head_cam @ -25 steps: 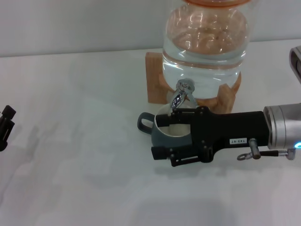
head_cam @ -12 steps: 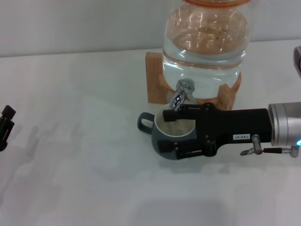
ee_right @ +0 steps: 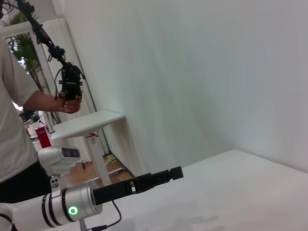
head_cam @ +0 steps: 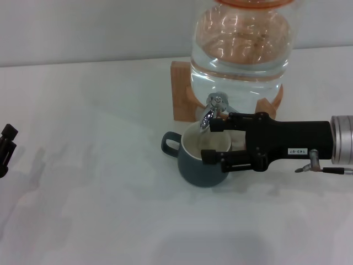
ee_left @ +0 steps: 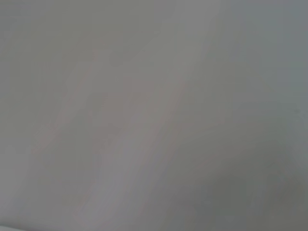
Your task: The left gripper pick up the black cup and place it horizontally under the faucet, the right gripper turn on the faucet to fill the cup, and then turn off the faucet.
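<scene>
The black cup stands upright on the white table, handle to the left, directly under the faucet of the glass water jar. My right gripper reaches in from the right with its fingers apart. One finger lies just beside the faucet's spout. The other lies over the cup's near rim. My left gripper sits at the table's far left edge, away from the cup. It also shows large in the right wrist view. The left wrist view shows only bare grey surface.
The jar rests on a wooden stand at the back of the table. A person holding a black device stands in the background beside a white side table.
My right gripper has drawn back to the right, uncovering most of the cup. The faucet's lever has swung to the right. The cup and the left gripper have not moved.
</scene>
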